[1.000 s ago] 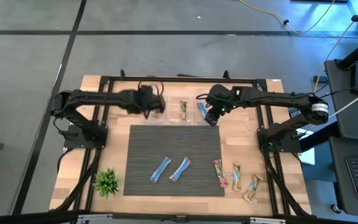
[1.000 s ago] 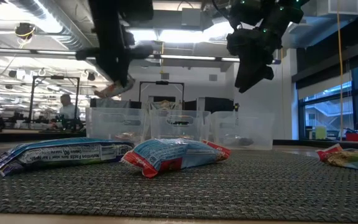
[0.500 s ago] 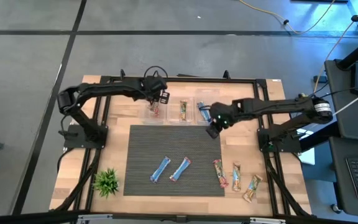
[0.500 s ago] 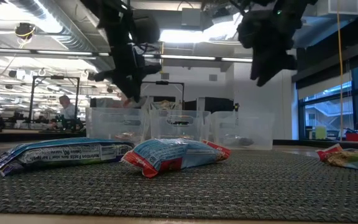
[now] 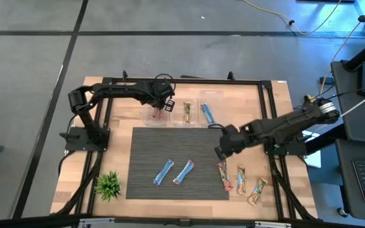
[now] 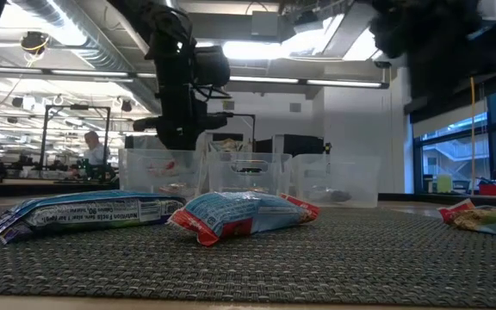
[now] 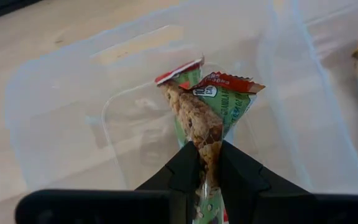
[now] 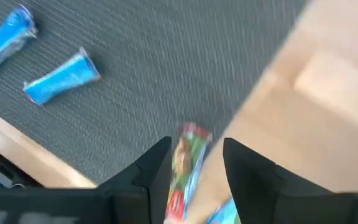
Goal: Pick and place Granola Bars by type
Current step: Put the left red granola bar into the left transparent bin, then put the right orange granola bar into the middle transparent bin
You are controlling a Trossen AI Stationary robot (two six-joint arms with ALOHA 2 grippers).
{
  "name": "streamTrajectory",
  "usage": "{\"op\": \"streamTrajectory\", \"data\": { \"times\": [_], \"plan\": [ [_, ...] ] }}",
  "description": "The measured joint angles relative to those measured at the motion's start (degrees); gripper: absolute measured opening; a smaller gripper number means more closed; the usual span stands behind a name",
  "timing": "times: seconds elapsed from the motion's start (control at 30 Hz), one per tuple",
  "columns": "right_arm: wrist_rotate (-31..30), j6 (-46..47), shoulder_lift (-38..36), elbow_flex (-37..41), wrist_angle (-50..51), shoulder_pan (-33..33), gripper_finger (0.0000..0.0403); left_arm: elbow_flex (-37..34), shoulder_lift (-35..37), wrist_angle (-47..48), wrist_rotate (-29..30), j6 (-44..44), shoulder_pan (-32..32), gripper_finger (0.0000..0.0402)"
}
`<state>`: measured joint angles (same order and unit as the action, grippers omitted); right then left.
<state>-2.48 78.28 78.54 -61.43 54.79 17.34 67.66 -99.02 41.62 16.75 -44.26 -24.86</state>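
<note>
My left gripper (image 7: pixel 205 182) is shut on a red-and-green granola bar (image 7: pixel 207 112) and hovers over the leftmost of three clear bins (image 5: pixel 156 114) at the mat's far edge. The middle bin holds a tan bar (image 5: pixel 187 112) and the right one a blue bar (image 5: pixel 206 113). My right gripper (image 8: pixel 191 165) is open above a red-and-multicoloured bar (image 5: pixel 224 176) lying at the mat's right edge. Two blue bars (image 5: pixel 164 171) (image 5: pixel 184 171) lie flat on the mat. Two tan-gold bars (image 5: pixel 241 180) (image 5: pixel 257 191) lie on the wood to the right. My left gripper pinches the red-and-green bar between its two fingers (image 7: pixel 185 171) at the bar's upper end (image 7: pixel 205 155). The fingers come from above, pointing down. The bar hangs below them, lifted, with its free end (image 7: pixel 179 71) down inside the leftmost clear bin (image 6: pixel 164 168).
A small green plant (image 5: pixel 108 183) stands at the table's near left corner. The dark ribbed mat (image 5: pixel 179 142) covers the table's middle. A black frame (image 5: pixel 268 101) runs round the table. Bare wood lies between the bins and the left arm's base.
My left gripper carried the red-and-green bar right to the leftmost bin and lowered it in, staying shut. My right gripper left the right-hand bin and travelled toward the near edge, now passing over the red-and-multicoloured bar at the mat's right edge.
</note>
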Motion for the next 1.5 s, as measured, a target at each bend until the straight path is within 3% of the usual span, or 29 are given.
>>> {"op": "streamTrajectory", "data": {
  "times": [0.33,0.67,1.03,1.5],
  "plan": [
    [0.2,30.9,0.3,0.0,0.3,16.4,0.0147,0.0,-0.2,-0.3,0.0,6.7,0.0,0.0051],
    [2.5,53.3,1.5,0.0,-0.1,29.2,0.0147,0.0,-0.2,-0.4,-1.4,7.5,0.5,0.0065],
    [10.7,56.1,8.8,0.0,1.6,35.3,0.0161,0.0,-0.2,-1.3,-1.5,8.0,0.9,0.0113],
    [11.5,55.1,18.3,0.0,0.3,38.5,0.0181,0.0,-0.2,-1.3,-1.5,8.0,0.9,0.0145]
  ]
}}
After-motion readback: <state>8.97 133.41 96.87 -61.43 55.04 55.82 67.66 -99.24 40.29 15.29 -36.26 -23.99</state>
